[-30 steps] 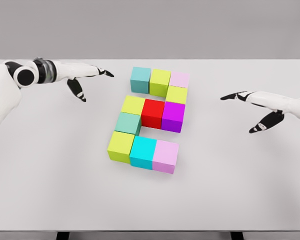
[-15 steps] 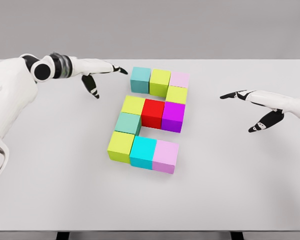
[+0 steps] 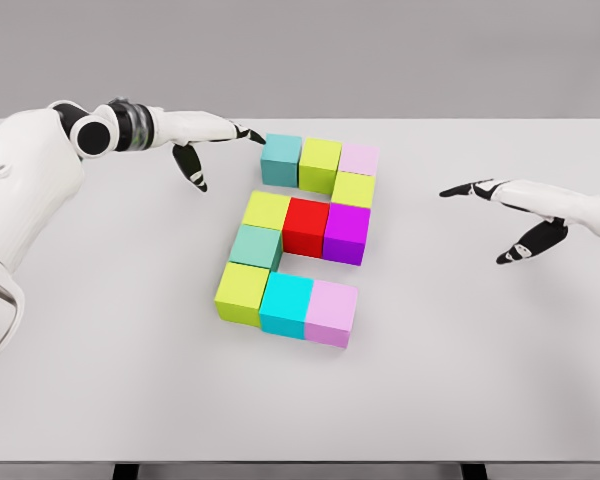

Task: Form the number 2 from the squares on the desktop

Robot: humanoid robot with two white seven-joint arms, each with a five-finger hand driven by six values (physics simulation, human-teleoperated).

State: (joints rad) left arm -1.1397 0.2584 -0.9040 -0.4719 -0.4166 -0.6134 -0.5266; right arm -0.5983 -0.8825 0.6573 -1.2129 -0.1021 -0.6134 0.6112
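Observation:
Coloured cubes lie on the white table point(image 3: 100, 380) in the shape of a 2. The top row is a teal cube point(image 3: 281, 159), a lime cube point(image 3: 320, 162) and a pale pink cube point(image 3: 359, 158). Below it come a lime cube point(image 3: 353, 189), then a yellow-green point(image 3: 266, 211), red point(image 3: 306, 224) and magenta cube point(image 3: 347, 232). A dull teal cube point(image 3: 256, 246) joins the bottom row: lime point(image 3: 242, 292), cyan point(image 3: 286, 304), pink point(image 3: 332, 312). My left hand point(image 3: 223, 146) is open, its fingertips reaching the top teal cube's left side. My right hand point(image 3: 500, 215) hovers open at the right, away from the cubes.
My left arm has swung right across the table's far side until its fingertips reach the top teal cube. The right arm and the cubes have stayed put.

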